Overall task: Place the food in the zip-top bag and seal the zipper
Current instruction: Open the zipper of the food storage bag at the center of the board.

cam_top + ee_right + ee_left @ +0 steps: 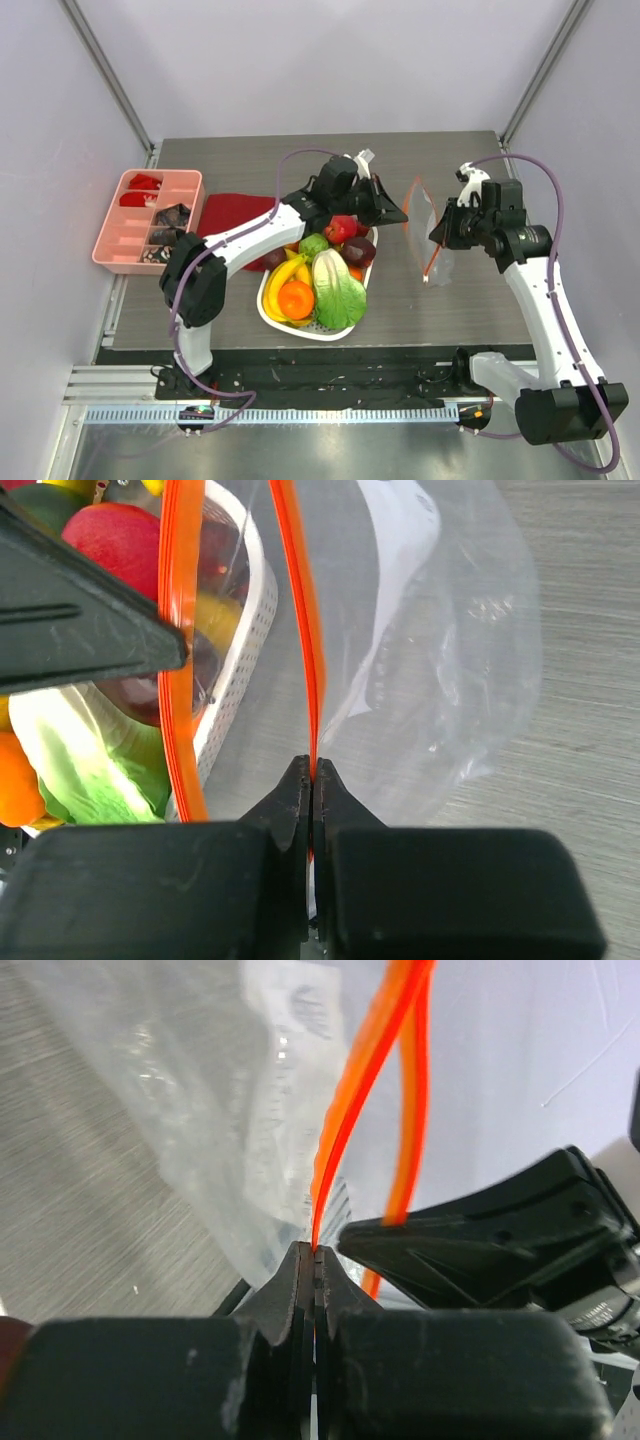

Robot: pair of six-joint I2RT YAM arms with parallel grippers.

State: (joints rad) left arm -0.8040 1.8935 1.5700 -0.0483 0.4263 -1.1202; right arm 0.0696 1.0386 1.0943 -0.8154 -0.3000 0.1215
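Bag [424,228]: clear, hanging at basket's [268,306] 3 o'clock; white label [405,520], print illegible. Left gripper [316,1253] and right gripper [311,768] each closed on one zipper [304,630] lip, mouth parted. Food [335,285] in basket. Pink tray [112,236] at 9 o'clock.

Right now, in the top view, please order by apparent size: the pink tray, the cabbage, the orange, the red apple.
1. pink tray
2. cabbage
3. orange and red apple: they look alike, the apple being partly hidden.

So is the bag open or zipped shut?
Open: the two orange zipper strips stand apart, left gripper pinching one, right gripper the other.
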